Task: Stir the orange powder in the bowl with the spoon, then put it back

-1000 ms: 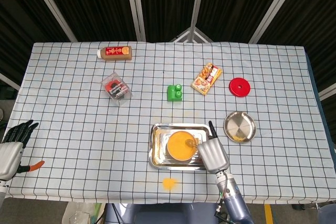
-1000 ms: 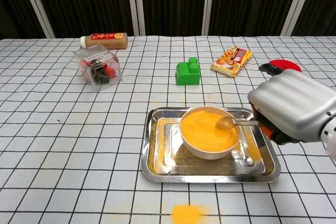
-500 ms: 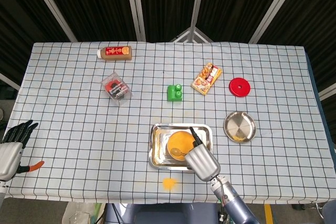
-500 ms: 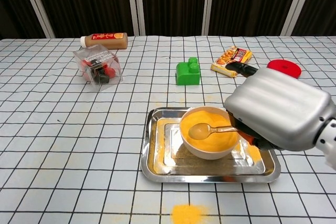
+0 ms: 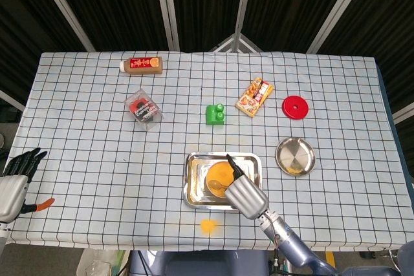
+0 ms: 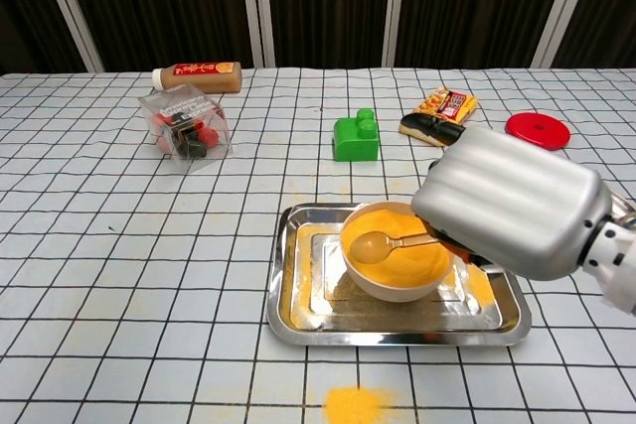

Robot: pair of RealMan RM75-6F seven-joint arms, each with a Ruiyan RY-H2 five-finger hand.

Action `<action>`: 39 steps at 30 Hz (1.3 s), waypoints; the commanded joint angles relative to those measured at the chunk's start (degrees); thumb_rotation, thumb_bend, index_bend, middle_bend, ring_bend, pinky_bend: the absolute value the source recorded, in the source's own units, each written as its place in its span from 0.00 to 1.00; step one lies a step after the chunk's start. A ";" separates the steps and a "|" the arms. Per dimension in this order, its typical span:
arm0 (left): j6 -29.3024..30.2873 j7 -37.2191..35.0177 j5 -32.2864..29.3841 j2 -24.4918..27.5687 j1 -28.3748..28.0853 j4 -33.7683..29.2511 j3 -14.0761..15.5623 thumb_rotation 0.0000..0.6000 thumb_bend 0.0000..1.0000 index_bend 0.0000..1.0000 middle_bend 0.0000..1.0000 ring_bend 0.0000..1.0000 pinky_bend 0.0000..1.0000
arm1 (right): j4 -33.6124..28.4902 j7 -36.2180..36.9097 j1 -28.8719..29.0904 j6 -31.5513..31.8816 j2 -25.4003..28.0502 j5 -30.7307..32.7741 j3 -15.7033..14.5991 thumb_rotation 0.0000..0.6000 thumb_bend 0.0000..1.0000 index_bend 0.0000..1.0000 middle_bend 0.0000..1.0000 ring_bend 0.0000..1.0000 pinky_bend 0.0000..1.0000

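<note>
A white bowl (image 6: 390, 285) full of orange powder (image 6: 397, 250) stands in a steel tray (image 6: 298, 320) near the table's front. My right hand (image 6: 509, 204) holds a clear plastic spoon (image 6: 383, 243) by its handle, and the spoon's bowl lies on the powder toward the left side. From the head view the right hand (image 5: 244, 192) covers the bowl's right part, with the orange powder (image 5: 218, 174) and the tray (image 5: 191, 189) showing beside it. My left hand (image 5: 14, 182) hangs off the table's left edge, fingers spread, holding nothing.
A spill of orange powder (image 6: 355, 404) lies in front of the tray. Behind stand a green block (image 6: 356, 136), a snack packet (image 6: 443, 106), a red lid (image 6: 538, 130), a clear box (image 6: 185, 124) and a bottle (image 6: 197, 74). A small steel dish (image 5: 295, 156) sits right of the tray.
My right hand has swung left over the tray, carrying the spoon's bowl from the right side of the powder to the left. The left hand has not moved.
</note>
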 commanded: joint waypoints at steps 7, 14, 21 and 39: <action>-0.05 0.15 -0.02 -0.03 -0.03 -0.06 0.01 1.00 0.00 0.00 0.00 0.00 0.00 | 0.53 0.40 0.48 -0.22 1.39 -2.76 1.06 1.00 0.94 0.95 0.83 0.56 0.02; 0.01 0.12 0.01 -0.05 0.02 -0.04 0.03 1.00 0.00 0.00 0.00 0.00 0.00 | 3.79 1.19 2.53 -2.60 3.84 -9.14 -0.45 1.00 0.94 0.95 0.83 0.56 0.02; 0.06 0.22 -0.03 -0.14 0.03 -0.01 0.00 1.00 0.00 0.00 0.00 0.00 0.00 | 6.63 1.49 3.46 -4.57 4.32 -11.93 -0.97 1.00 0.94 0.95 0.83 0.56 0.02; -0.15 0.06 0.01 -0.07 -0.03 -0.10 0.08 1.00 0.00 0.00 0.00 0.00 0.00 | 9.11 2.94 2.84 -4.89 3.65 -14.52 0.23 1.00 0.94 0.95 0.83 0.56 0.02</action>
